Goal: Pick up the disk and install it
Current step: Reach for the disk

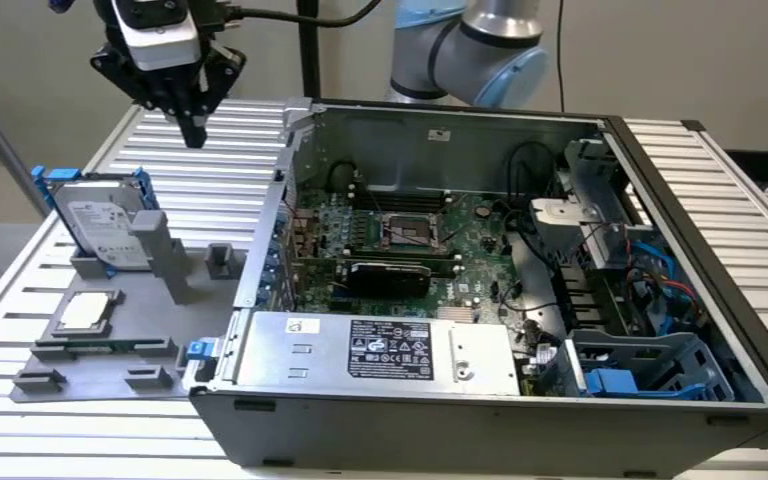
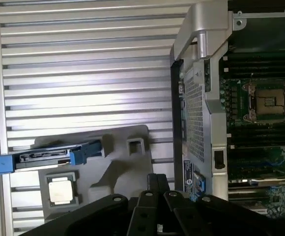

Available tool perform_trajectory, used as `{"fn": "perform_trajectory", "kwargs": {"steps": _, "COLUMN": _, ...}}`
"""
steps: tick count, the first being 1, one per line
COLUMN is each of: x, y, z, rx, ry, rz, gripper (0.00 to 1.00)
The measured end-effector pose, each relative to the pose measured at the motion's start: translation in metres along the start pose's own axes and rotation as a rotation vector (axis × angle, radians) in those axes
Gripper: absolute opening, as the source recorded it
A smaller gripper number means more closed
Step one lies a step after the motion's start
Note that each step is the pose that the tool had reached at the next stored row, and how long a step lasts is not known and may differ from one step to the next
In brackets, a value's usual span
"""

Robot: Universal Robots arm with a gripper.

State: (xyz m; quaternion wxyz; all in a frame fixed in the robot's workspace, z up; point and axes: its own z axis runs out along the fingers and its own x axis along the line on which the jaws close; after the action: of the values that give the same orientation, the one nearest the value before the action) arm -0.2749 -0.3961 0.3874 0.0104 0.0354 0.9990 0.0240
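Observation:
The disk (image 1: 96, 226) is a silver-grey drive with a white label in a blue frame. It stands on edge in a grey holder (image 1: 157, 262) on the table, at the exterior view's left. From the wrist view the disk (image 2: 48, 158) is seen edge-on. My gripper (image 1: 195, 130) hangs well above the table, behind the disk and higher than it. Its black fingers meet at a point, with nothing between them. In the wrist view my gripper (image 2: 157, 181) is over the grey holder plate (image 2: 128, 169).
An open computer case (image 1: 704, 240) fills the exterior view's middle and right, with its motherboard (image 1: 411, 235), a grey power supply (image 1: 384, 348) and a blue drive cage (image 1: 644, 368). A small square silver chip (image 1: 84, 311) lies on the holder plate near the disk.

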Motion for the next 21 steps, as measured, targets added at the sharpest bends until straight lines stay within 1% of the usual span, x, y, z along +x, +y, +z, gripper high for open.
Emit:
{"fn": "perform_trajectory", "kwargs": {"steps": 10, "x": 0.046, "y": -0.0019, "z": 0.0031, "rx": 0.001, "ry": -0.0001, "rz": 0.0, "gripper": 0.0}}
{"fn": "perform_trajectory", "kwargs": {"steps": 21, "x": 0.096, "y": -0.0039, "z": 0.0072, "rx": 0.0036, "ry": -0.0003, "rz": 0.0, "gripper": 0.0}}
